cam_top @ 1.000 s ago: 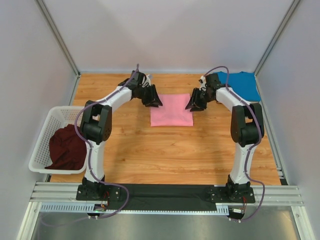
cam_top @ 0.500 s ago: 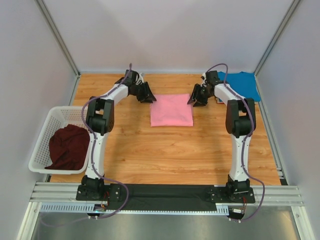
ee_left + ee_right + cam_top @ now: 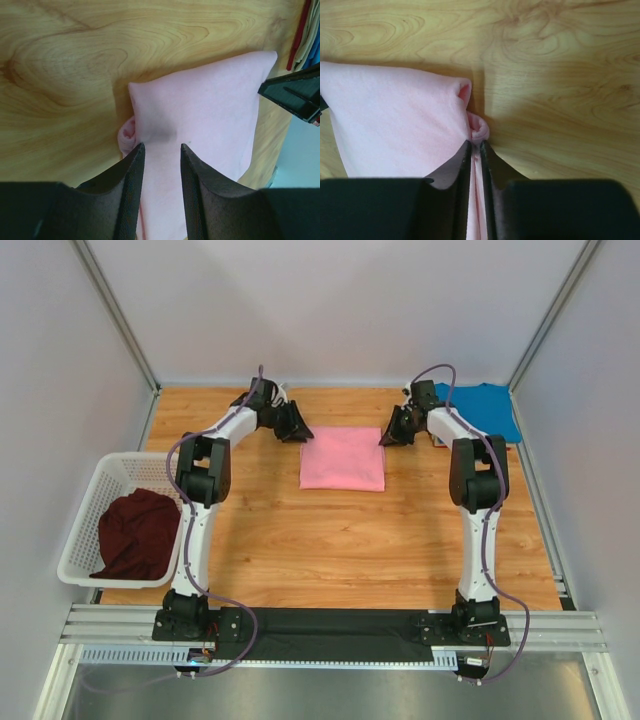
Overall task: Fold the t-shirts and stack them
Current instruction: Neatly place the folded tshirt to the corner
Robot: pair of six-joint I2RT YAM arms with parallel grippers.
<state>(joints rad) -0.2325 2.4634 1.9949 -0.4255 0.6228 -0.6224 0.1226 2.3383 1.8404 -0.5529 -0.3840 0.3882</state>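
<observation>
The bright pink folded cloth t-shirt [image 3: 343, 462] lies flat near the back of the brown wooden table [image 3: 330, 540]. The left gripper [image 3: 161, 150] is at its far left corner, fingers a little apart over the cloth. The right gripper [image 3: 475, 145] pinches the far right corner tight. The blue cloth t-shirt [image 3: 485, 408] lies at the table's far right. The dark red cloth t-shirt [image 3: 135, 533] sits bunched in the white plastic basket [image 3: 84, 512]

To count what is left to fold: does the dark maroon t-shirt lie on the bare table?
No, the dark maroon t-shirt lies bunched inside the white basket at the left edge of the table.
</observation>
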